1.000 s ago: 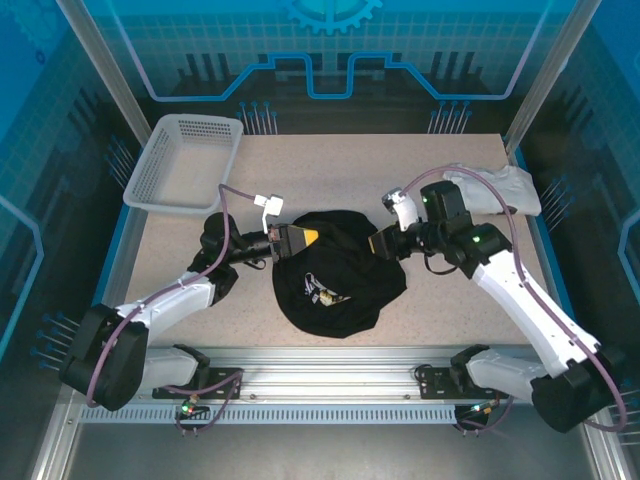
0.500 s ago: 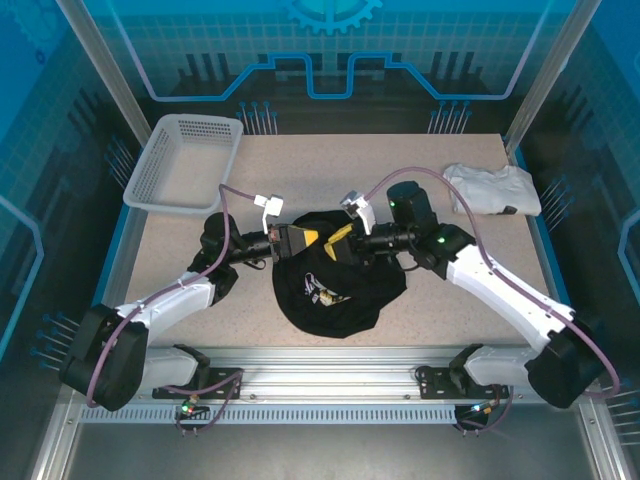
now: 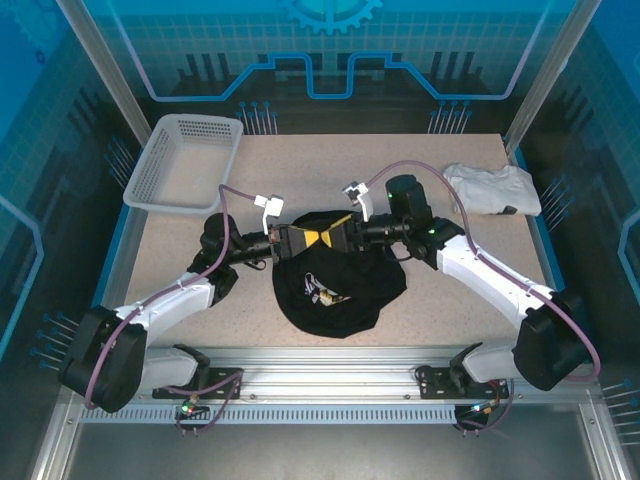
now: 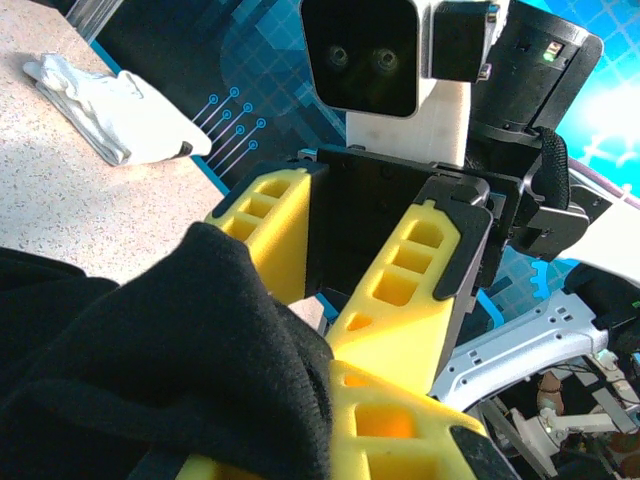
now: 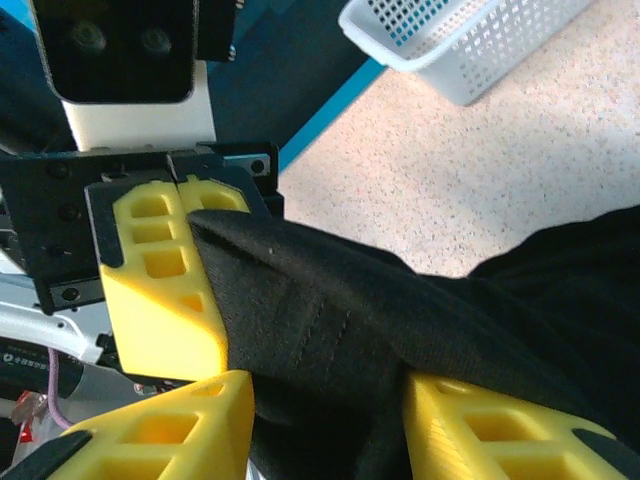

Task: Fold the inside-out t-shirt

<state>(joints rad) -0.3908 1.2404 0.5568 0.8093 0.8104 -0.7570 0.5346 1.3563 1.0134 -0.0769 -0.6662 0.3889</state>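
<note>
Right tool (image 3: pixel 332 236) closer; t-shirt (image 3: pixel 345 285) label (image 3: pixel 325 293) overhead.

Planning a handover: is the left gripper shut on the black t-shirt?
Yes, the right wrist view shows the left gripper pinching a fold of the black t-shirt between closed fingers.

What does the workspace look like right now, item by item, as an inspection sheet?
Surface: speckled beige table; no spills seen.
Job's things: black t-shirt bunched in a heap mid-table, not yet folded.
Clutter: white folded garment at the far right; white basket at the far left, empty.
Grippers: left gripper shut on the t-shirt's far edge; right gripper facing it, jaws apart around the same cloth.
Cables: a purple cable loops over each arm, clear of the cloth.
Surroundings: blue panels and metal frame posts; nothing seen intruding.
</note>
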